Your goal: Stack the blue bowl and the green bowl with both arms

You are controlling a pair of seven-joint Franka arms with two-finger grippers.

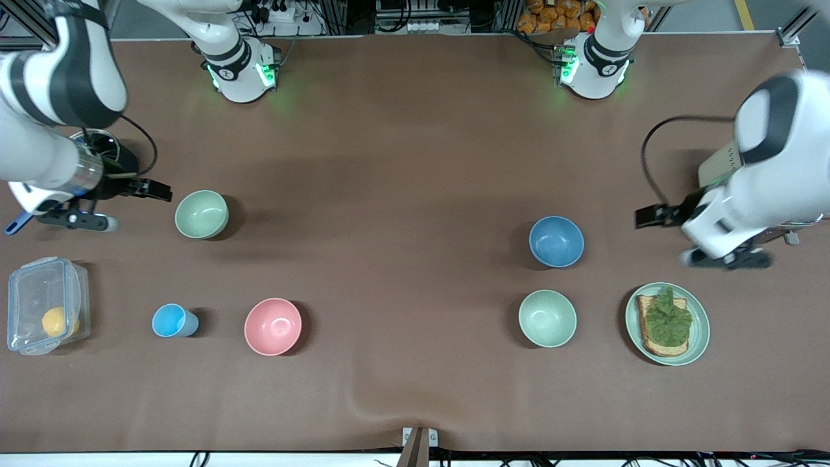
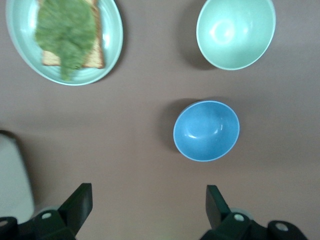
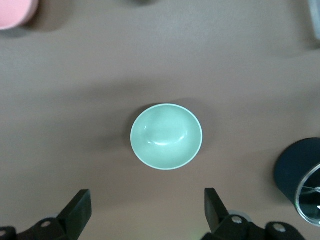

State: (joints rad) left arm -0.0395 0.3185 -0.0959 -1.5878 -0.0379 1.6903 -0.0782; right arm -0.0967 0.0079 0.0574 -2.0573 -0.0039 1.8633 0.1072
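Both arms up in the approach: left gripper [image 2: 147,212] spread wide and empty, blue bowl [image 1: 556,241] at its nine o'clock in the front view. Right gripper [image 3: 145,212] equally wide and empty, green bowl [image 1: 201,214] at its three o'clock. Next, I'd say, each drops onto a rim.

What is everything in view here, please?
green bowl: 1, sage, right arm's end
blue bowl: 1, blue, left arm's end
mint bowl: 1, pale green, nearer the camera than blue bowl
pink bowl: 1, pink, beside cup
cup: 1, light blue
plate: 1, pale green, beside mint bowl, holds toast and leaf
box: 1, clear, right arm's end
table: 1, brown
left claw: open, over table by blue bowl
right claw: open, over table by green bowl
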